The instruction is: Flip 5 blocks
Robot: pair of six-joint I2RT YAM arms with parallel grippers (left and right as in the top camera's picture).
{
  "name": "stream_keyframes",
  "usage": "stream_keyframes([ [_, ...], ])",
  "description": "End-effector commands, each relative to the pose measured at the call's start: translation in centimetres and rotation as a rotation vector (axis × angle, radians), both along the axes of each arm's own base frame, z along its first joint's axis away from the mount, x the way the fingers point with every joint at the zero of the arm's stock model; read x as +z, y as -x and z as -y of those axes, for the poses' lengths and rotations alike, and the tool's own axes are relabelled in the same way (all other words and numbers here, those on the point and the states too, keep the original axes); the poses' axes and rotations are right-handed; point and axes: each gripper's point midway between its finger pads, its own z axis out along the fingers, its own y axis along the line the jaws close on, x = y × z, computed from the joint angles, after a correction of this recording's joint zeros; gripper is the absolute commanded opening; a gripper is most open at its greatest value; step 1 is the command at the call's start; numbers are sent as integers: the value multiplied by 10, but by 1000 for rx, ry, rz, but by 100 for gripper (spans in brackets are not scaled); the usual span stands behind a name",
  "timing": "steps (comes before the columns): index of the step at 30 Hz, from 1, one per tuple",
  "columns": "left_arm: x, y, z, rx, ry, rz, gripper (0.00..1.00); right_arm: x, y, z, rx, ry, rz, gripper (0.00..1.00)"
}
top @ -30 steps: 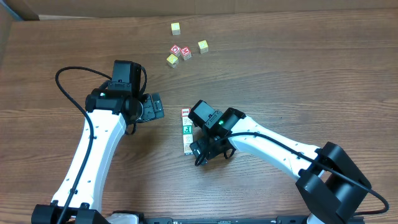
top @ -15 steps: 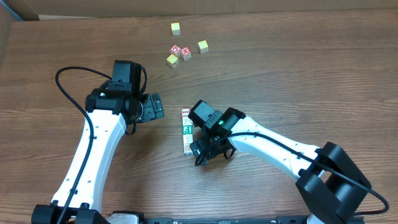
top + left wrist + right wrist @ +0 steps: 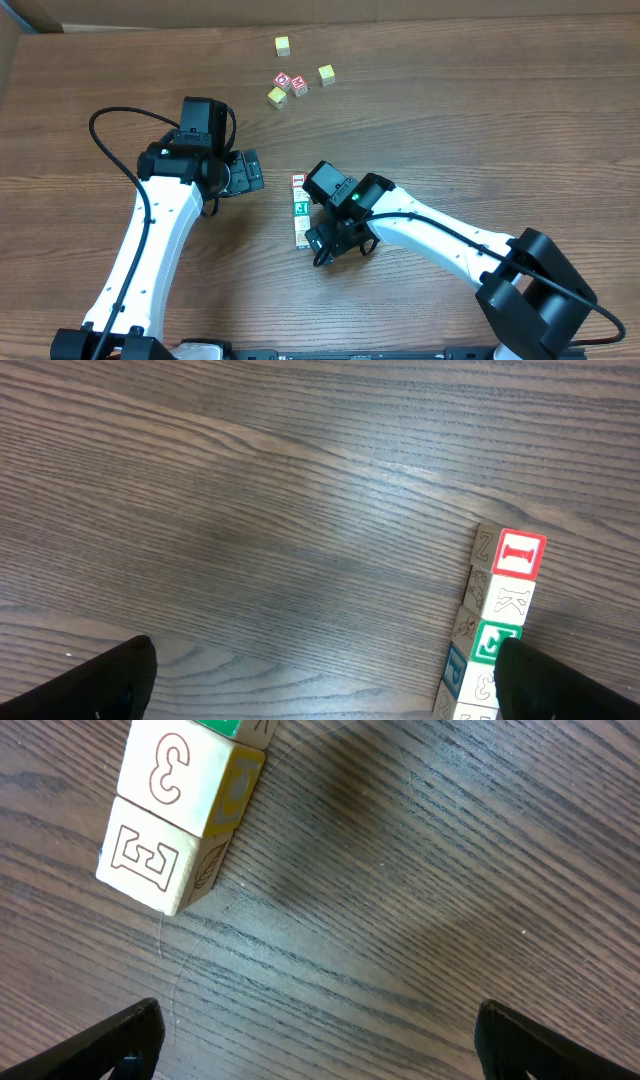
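Got the blocks (image 3: 299,208) touching in one straight row on the worktop (image 3: 480,130). Spotted the left gripper (image 3: 335,682) spread wide and empty, left of that row. Same with the right gripper (image 3: 335,1042) - jaws apart, holding nothing, just beside the row's near end.

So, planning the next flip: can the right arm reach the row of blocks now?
Probably yes: the right pincer is open, the row of blocks lies just ahead, and only table lies between.
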Motion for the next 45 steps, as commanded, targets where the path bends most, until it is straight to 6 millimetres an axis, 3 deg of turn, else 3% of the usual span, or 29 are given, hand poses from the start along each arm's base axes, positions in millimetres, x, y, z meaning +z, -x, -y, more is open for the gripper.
stream_keyframes([
  [1, 4, -1, 0, 13, 10, 15, 100, 17, -9, -5, 4, -37, 46, 100],
  [11, 15, 0, 0, 12, 14, 51, 100, 17, -9, -5, 4, -37, 46, 100],
  [21, 94, 22, -2, 11, 43, 324, 100, 17, -9, -5, 4, -37, 46, 100],
  [25, 115, 32, -3, 10, 51, 401, 100, 17, -9, -5, 4, -37, 46, 100],
  [45, 140, 48, -5, 11, 59, 497, 100, 17, -9, -5, 4, -37, 46, 100],
])
